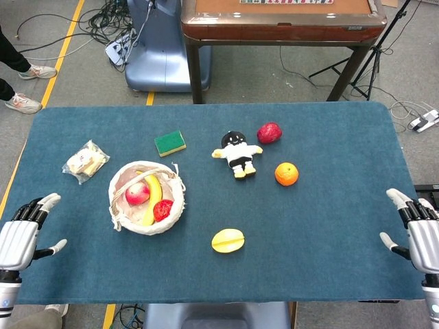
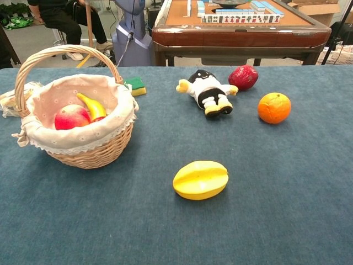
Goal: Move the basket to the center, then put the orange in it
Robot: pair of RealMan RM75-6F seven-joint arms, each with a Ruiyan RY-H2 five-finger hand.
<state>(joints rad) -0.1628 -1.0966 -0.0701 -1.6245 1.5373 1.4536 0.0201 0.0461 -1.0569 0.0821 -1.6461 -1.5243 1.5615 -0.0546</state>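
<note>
Nothing was done yet: the basket [image 1: 147,198] stood toward the table's left edge, the orange [image 1: 287,173] lay outside it, and the left hand [image 1: 20,236] and the right hand [image 1: 420,232] were empty, fingers apart

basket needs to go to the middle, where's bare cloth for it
Bare cloth lies between the basket, the doll and the starfruit. The near strip is also free, as is the right side beyond the orange. Crowded: the doll, orange and red fruit cluster.
</note>
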